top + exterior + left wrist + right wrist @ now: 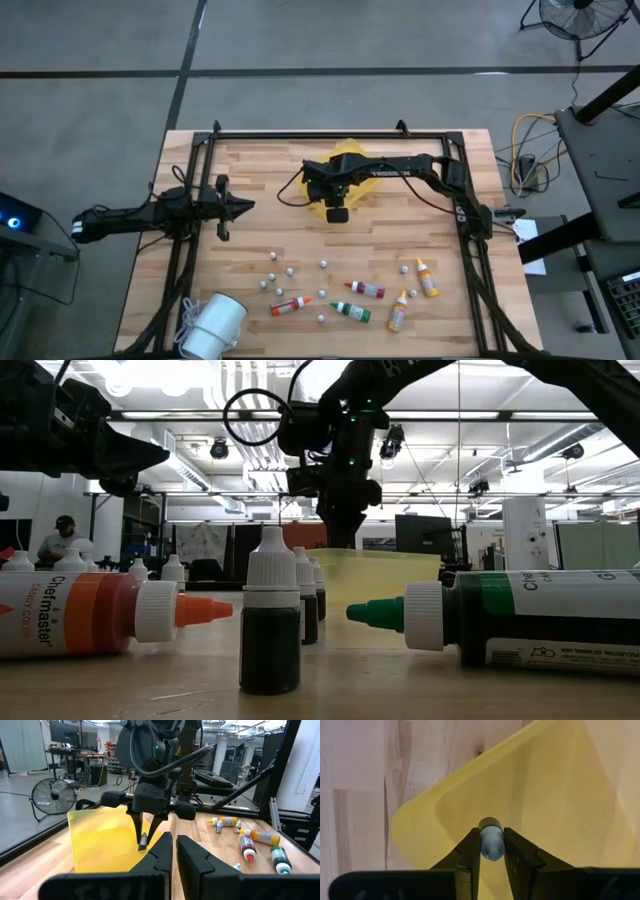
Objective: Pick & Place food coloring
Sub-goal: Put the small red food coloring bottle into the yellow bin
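Right pincer [492, 851] hung over the yellow plastic tray [560, 795] at the far middle of the wooden desk [260, 235], fingers clamped on a small dropper bottle with a pale cap [491, 842]. The bottle's colour couldn't be told. In the left wrist view the bottle [143, 840] sat between the fingertips just above the tray floor; whether it touched couldn't be told.

Left pincer [243, 207] was closed on nothing, parked at the left side of the desk, aimed toward the tray.

Remaining food coloring bottles lay near the front edge: orange-capped one [290, 306], green one [351, 312], red one [366, 289], two yellow ones [398, 313] [426, 278], mixed in with small white-capped dropper bottles [323, 264]. A white cylindrical lamp [213, 326] sat at the front left corner.
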### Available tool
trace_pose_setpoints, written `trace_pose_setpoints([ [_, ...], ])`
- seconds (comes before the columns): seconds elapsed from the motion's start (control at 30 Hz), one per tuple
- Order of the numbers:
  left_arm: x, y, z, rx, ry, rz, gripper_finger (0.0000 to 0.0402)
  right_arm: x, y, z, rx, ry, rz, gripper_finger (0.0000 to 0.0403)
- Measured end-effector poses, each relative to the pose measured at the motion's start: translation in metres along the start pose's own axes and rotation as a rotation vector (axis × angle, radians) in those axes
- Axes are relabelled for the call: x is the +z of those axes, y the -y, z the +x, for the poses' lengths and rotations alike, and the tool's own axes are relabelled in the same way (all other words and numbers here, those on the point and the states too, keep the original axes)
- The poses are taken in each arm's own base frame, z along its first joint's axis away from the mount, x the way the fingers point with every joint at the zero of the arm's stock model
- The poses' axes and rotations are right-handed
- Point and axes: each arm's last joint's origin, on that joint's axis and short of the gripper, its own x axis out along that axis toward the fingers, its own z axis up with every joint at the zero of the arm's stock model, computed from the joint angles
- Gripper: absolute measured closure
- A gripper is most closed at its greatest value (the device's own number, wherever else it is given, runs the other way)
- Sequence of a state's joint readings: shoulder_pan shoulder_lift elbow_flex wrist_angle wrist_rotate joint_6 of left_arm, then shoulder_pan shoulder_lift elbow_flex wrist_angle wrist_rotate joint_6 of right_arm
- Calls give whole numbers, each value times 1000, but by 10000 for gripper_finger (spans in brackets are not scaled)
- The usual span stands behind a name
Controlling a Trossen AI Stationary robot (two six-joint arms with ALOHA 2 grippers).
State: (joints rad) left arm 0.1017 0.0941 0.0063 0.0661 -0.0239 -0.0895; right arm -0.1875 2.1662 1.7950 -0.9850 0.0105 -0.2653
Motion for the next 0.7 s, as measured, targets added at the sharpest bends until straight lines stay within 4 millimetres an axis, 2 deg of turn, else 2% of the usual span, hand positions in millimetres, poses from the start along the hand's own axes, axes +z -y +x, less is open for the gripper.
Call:
trace_pose_setpoints([
  [0.27, 0, 0, 0, 0, 0, 0, 402, -2, 5, 0, 4, -4, 42, 344],
  [0.7, 0, 0, 0, 0, 0, 0, 402, -19, 49, -6, -4, -13, 227, 344],
])
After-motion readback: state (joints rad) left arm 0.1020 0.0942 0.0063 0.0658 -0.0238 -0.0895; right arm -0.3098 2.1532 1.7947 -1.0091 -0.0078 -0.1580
